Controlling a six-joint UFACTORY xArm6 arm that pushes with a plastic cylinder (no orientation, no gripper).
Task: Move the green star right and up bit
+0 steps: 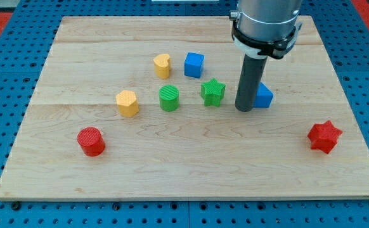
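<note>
my tip rests on the wooden board at 3 o'clock of the green star, close beside it with a sliver of board between, and it holds nothing, being a bare rod with no jaws. a blue block sits against the rod at its 3 o'clock, partly hidden. from the star, a green cylinder lies at 9 o'clock, a blue cube at 11, a yellow heart farther at 10, a yellow block beyond the cylinder, a red cylinder at 8, and a red star far at 4

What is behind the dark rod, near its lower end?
A blue block sits behind the rod, on the view's right of my tip. Only its right part shows; the rod covers the rest, so its shape is unclear. The green star lies left of my tip.
</note>
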